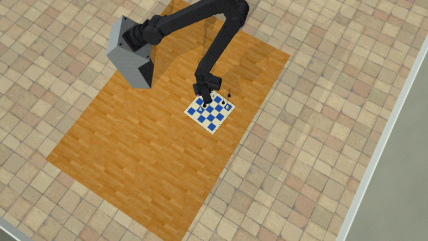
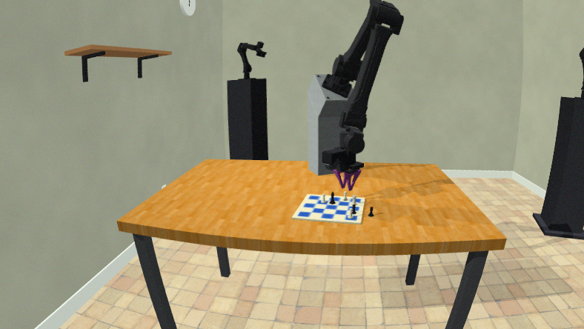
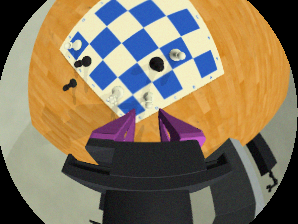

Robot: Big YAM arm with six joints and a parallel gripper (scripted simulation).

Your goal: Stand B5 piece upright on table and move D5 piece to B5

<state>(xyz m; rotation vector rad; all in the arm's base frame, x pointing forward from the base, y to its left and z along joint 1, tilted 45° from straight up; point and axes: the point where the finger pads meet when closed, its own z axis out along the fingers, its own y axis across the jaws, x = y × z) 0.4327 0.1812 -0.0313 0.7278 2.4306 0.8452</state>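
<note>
While a small black pawn-like piece (image 2: 370, 211) already stands upright on the orange wooden worktop (image 2: 228, 204), just off the board's edge and well forward of the end effector (image 2: 347, 184), the first half of the task looks done; I judge this to be the piece that came from B5, though the edge letters are too small to read. What is left is moving the D5 piece to B5, and that step has not visibly begun.

Its purple fingers are partly spread with nothing between them, hanging point-down above the near edge of the blue-and-cream chequered board (image 2: 304, 212). Directly under and just ahead of the fingers in the wrist view are two small pale pieces (image 3: 145, 100) on the board's nearest row; a black piece (image 3: 157, 63) and a white piece (image 3: 176, 52) stand farther ahead, side by side. Which of these sits on D5 I cannot tell.

The exterior view shows the height of the end effector above the pieces, which the top view flattens. In the top view the black arm (image 1: 215, 50) hides the squares beneath it. Only the wrist view shows the gap between the fingers and what lies under it.
</note>
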